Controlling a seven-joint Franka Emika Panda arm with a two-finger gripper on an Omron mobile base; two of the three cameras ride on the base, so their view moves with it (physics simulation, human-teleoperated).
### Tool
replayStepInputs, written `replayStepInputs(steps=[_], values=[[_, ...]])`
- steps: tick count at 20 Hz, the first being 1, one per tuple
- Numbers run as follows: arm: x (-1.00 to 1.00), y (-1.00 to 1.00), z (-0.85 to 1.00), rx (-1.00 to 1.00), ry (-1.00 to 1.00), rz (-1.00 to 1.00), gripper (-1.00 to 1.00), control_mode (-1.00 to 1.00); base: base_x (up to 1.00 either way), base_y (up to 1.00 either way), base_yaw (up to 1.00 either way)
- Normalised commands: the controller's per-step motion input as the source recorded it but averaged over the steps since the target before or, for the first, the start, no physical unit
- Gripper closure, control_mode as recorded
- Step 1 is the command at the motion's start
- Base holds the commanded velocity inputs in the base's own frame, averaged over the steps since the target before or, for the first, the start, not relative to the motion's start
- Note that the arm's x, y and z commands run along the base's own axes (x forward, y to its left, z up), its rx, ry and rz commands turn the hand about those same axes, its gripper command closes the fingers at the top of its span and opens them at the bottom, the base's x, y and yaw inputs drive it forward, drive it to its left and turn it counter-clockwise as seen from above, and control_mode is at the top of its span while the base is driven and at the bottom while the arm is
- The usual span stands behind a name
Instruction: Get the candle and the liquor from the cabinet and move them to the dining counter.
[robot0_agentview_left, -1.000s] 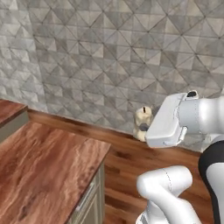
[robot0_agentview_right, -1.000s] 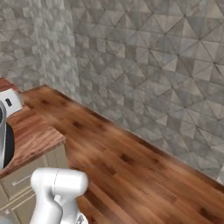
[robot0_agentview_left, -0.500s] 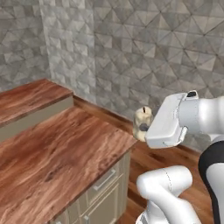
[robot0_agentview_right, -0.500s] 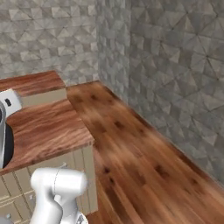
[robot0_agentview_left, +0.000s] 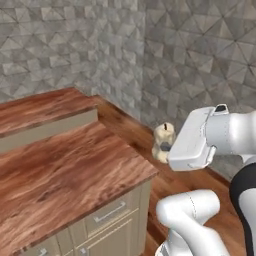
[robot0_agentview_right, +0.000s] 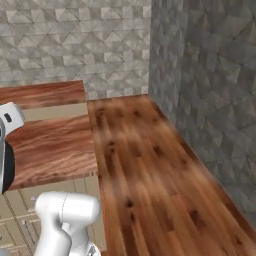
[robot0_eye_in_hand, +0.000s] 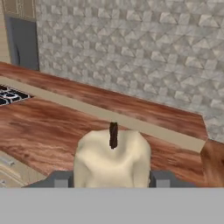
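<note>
- Hand view: my jaws (robot0_eye_in_hand: 112, 178) are gripping the candle (robot0_eye_in_hand: 112, 158) upright, wick up.
- I am carrying it over the floor, short of the bench (robot0_eye_in_hand: 39, 127); set-down lies still ahead, I judge.

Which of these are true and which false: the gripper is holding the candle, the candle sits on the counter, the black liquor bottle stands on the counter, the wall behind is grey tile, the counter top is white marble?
1. The gripper is holding the candle. True: in the hand view the cream candle sits between the two finger tips.
2. The candle rests on the dining counter. False: in the left base view the candle is carried in the air beside the counter's end.
3. A black bottle stands on the counter. False: no bottle stands on the parts of the counter in view.
4. The wall is grey patterned tile. True.
5. The counter top is white marble. False: it is reddish-brown wood grain.
</note>
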Motion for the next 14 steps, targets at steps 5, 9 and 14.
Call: replayStepInputs(steps=[5, 9, 14], values=[[0.0, 0.0, 0.0, 0.0, 0.0, 0.0, 1.0, 1.0, 0.37, -0.7, 0.38], [0.0, 0.0, 0.0, 0.0, 0.0, 0.0, 1.0, 1.0, 0.43, -0.69, 0.38], [0.0, 0.0, 0.0, 0.0, 0.0, 0.0, 1.0, 1.0, 0.54, -0.63, 0.38]])
